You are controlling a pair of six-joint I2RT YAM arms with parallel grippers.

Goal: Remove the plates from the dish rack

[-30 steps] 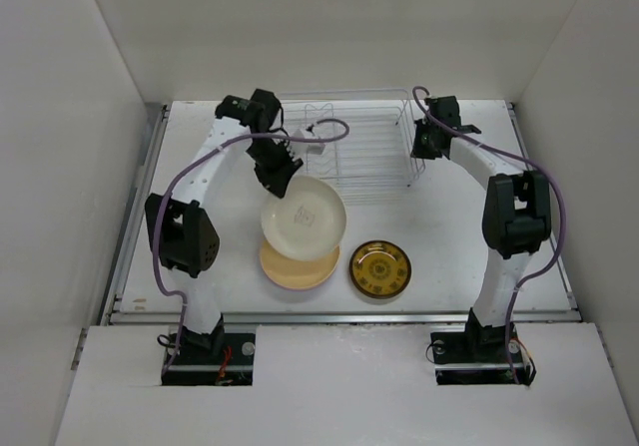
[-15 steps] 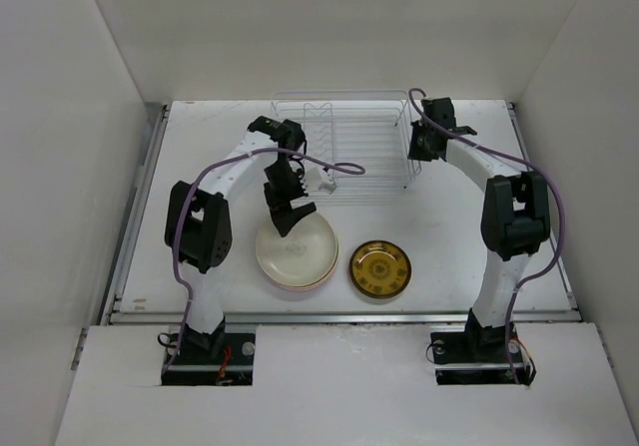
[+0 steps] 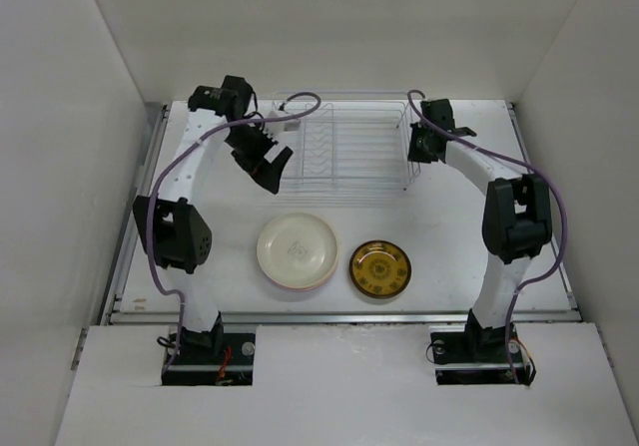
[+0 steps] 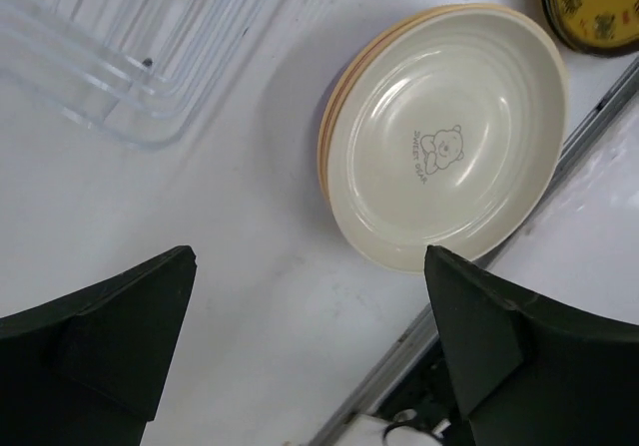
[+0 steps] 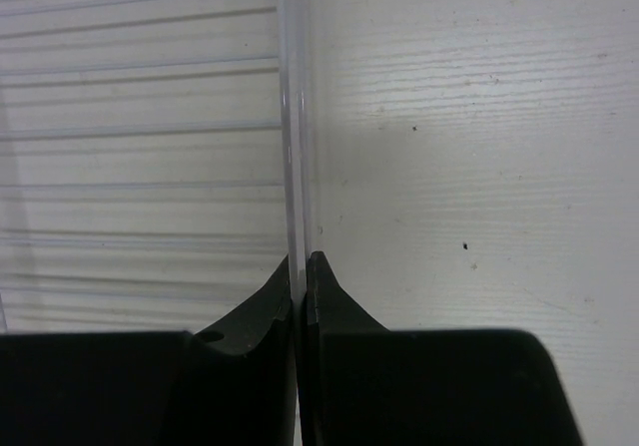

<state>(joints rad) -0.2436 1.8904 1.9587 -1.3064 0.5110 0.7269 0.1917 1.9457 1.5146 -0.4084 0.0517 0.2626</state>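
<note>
A cream plate point(image 3: 298, 250) with a bear print point(image 4: 449, 142) lies on top of a peach plate point(image 4: 333, 117) at the front of the table. A dark brown-and-yellow plate point(image 3: 380, 268) lies just to their right. The wire dish rack point(image 3: 349, 147) stands at the back, and I see only wire in its slots. My left gripper point(image 3: 268, 167) hangs open above the table by the rack's left end, with nothing between its fingers point(image 4: 308, 266). My right gripper point(image 3: 419, 149) is shut on a thin wire of the dish rack's right rim point(image 5: 293, 117).
White walls close in the table on the left, back and right. A metal rail point(image 3: 339, 314) runs along the front edge, just below the plates. The left arm's purple cable point(image 3: 300, 102) loops over the rack's left end.
My left gripper has opened and let go of the cream plate, which now lies on the peach plate. The left arm has lifted back toward the rack's left end. The right arm has stayed put.
</note>
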